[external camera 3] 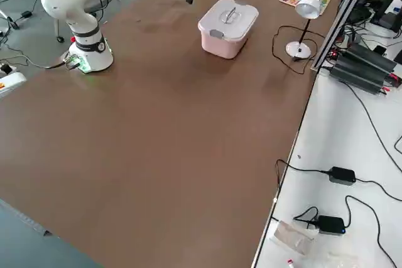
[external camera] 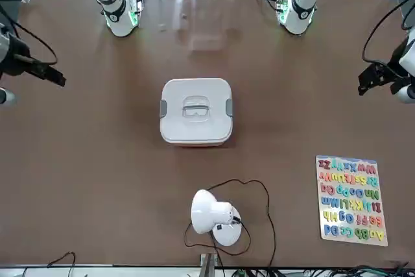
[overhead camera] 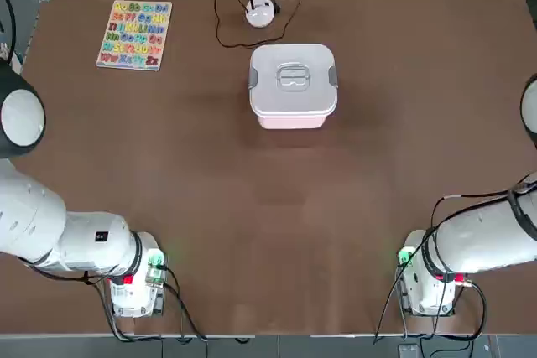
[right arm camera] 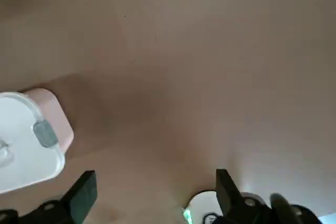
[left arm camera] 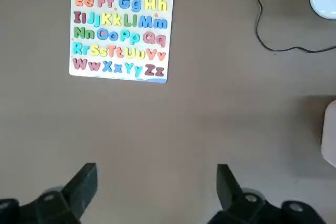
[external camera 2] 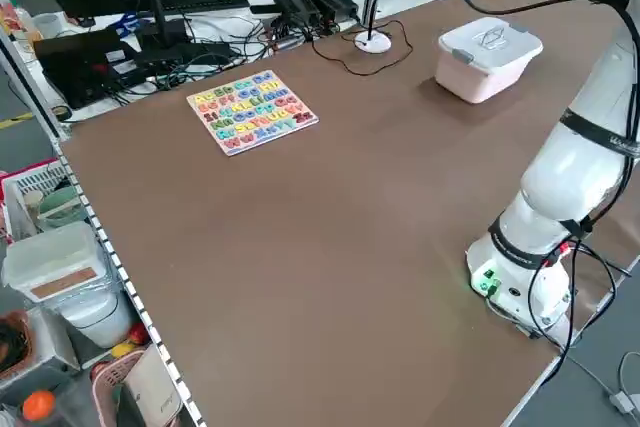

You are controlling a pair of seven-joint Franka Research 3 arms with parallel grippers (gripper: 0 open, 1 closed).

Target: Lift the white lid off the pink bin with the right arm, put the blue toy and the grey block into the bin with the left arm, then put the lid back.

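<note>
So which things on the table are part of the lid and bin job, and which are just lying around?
Part of the job:
white lid, closed on the pink bin
right gripper, open
left gripper, open

Just lying about:
alphabet puzzle board
white desk lamp with its cable

Blue toy and grey block: not visible.

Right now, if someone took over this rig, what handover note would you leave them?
Left gripper: open, empty, raised over the table's left side near the alphabet puzzle board.
Right gripper: open, empty, raised over the right side.
The white rounded-square plastic lid sits on the pale pink plastic bin, far centre.
Blue toy and grey block: not visible in any view.
Lid on; cannot tell whether anything is done or left.
</note>
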